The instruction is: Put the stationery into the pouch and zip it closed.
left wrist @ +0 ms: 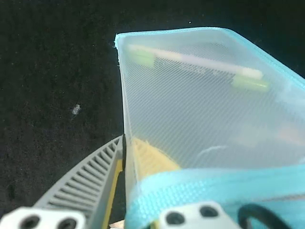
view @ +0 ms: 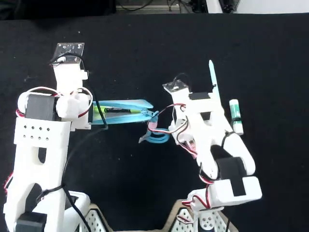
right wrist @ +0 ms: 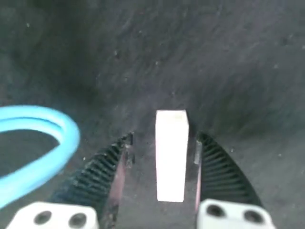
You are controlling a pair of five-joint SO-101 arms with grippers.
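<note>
The left claw (left wrist: 125, 143) is clamped on the edge of the pouch (left wrist: 200, 109), which has a pen (left wrist: 190, 59) inside. The right claw (right wrist: 163, 139) stands open astride the white eraser (right wrist: 170, 157) on the counter (right wrist: 214, 57). Closing off-centre could tip the eraser or squirt it away.

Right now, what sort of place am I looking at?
Probably a robotics lab bench: a white left arm and right arm on a black-covered table, cables beyond its far edge, and a stationery pouch for practice.
</note>
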